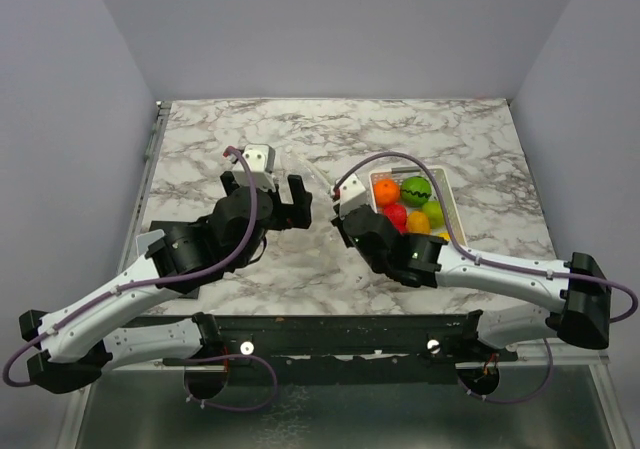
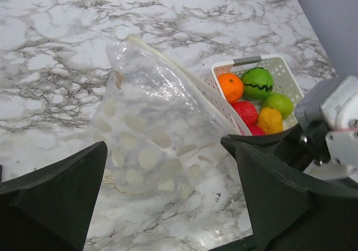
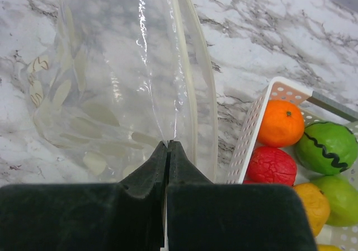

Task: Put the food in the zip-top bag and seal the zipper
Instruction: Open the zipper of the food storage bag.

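The zip-top bag [image 2: 156, 133] is see-through with white dots and stands lifted off the marble table between my grippers. Its zipper [image 2: 179, 77] runs along the raised mouth edge and also shows in the right wrist view [image 3: 196, 77]. My right gripper [image 3: 168, 146] is shut on one wall of the bag [image 3: 112, 83] near the mouth. My left gripper [image 2: 168, 206] is open with nothing between its fingers, not touching the bag. The food lies in a white tray [image 3: 251, 128]: an orange [image 3: 281, 122], a dark-striped green ball [image 3: 326, 147], a red piece [image 3: 271, 166] and a yellow piece [image 3: 313, 206].
The white tray [image 1: 443, 184] stands right of the bag, close behind my right gripper [image 1: 338, 201]. My left gripper [image 1: 265, 191] is left of the bag. A lime-green fruit [image 2: 278, 104] lies in the tray. Grey walls close the table's sides.
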You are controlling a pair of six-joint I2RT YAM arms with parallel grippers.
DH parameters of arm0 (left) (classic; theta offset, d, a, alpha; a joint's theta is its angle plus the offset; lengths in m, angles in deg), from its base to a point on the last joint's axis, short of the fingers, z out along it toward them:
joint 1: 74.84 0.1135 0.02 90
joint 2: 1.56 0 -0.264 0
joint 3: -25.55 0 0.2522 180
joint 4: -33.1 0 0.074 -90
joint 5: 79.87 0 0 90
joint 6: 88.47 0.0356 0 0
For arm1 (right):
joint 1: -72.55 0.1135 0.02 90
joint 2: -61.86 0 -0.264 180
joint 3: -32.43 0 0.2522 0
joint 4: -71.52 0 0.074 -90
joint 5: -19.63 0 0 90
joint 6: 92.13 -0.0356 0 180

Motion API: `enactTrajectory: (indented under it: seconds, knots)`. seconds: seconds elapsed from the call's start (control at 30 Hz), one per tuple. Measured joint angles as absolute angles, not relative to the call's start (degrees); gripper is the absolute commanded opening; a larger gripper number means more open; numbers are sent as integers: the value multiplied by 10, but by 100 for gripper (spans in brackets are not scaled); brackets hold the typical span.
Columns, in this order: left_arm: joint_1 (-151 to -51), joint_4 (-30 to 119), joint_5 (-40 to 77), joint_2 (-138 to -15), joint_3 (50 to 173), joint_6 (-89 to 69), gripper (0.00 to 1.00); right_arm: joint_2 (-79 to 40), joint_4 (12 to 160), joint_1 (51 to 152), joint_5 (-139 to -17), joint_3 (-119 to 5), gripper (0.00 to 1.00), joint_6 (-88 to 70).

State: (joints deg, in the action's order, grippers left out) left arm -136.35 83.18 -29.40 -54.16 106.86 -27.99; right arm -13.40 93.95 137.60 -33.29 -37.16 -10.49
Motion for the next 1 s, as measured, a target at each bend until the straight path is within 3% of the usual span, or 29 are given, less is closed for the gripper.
enactTrajectory:
  seconds: [0.27,0.5,0.7,1.0]
  knots:
    - [-1341,861,-286,-576,1093,-307,99,-107,832,1458,-226,-325,1,14]
    - [-1262,861,-231,-578,1074,-325,99,-107,737,1514,-146,-296,1,108]
    - [-1202,859,-162,-578,1023,-340,99,-107,677,1532,-112,-278,1,147]
    - [-1198,855,-101,-575,1012,-360,99,-112,629,1536,-87,-268,1,173]
